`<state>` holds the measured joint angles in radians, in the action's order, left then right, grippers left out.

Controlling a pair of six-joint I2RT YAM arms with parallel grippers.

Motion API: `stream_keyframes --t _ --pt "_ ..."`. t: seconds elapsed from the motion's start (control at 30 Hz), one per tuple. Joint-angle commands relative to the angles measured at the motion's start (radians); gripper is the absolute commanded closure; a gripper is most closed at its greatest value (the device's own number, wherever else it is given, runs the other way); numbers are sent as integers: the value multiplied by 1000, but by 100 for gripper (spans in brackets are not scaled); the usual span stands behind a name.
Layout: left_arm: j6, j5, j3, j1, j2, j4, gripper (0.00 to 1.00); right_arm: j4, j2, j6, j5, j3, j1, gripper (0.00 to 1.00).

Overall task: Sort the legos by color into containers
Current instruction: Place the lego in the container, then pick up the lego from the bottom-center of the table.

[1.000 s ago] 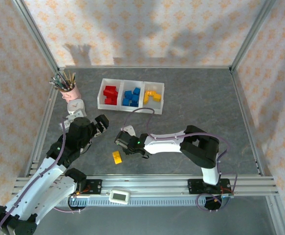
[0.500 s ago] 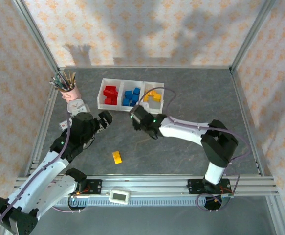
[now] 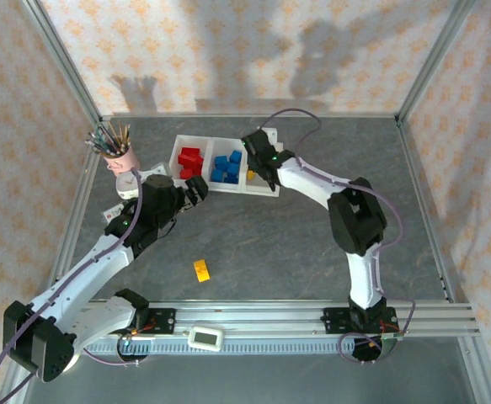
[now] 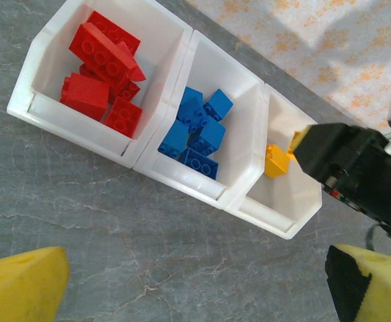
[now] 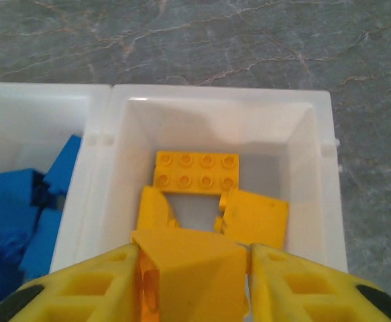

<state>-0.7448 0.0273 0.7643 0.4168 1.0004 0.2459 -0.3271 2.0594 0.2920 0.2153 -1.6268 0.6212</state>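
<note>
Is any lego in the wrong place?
Yes. One yellow lego lies alone on the table, near the arms' bases and far from the tray. Everything inside the tray is sorted by color.

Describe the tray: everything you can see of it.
The tray looks like white, slightly translucent plastic: three square compartments joined in one row, with low walls. It sits flat on the grey table, toward the far side. Red bricks lie in the left compartment, blue bricks in the middle one and yellow bricks in the right one. The right gripper hangs just above the yellow compartment, a brick between its fingers.
</note>
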Motion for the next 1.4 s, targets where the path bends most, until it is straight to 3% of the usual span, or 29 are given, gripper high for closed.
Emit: stream_keyframes --t 0.0,0.13,0.4,0.8,1.17,1.37 --pt "25 13 32 -6 12 -52 1 -53 40 -30 39 -76 -3 50" --pt "30 8 29 -7 11 -49 1 -49 11 -36 17 -83 -3 39" --pt "35 -10 10 -13 -45 -10 1 -13 -159 -24 -81 101 34 34" --pt "21 -71 -32 -16 -215 175 1 3 -390 69 -104 391 280 27" --pt "-43 -138 -53 -16 -369 361 1 40 -322 183 -93 438 589 20" --pt "-84 -181 -40 -16 -424 449 1 27 -218 208 -69 382 682 16"
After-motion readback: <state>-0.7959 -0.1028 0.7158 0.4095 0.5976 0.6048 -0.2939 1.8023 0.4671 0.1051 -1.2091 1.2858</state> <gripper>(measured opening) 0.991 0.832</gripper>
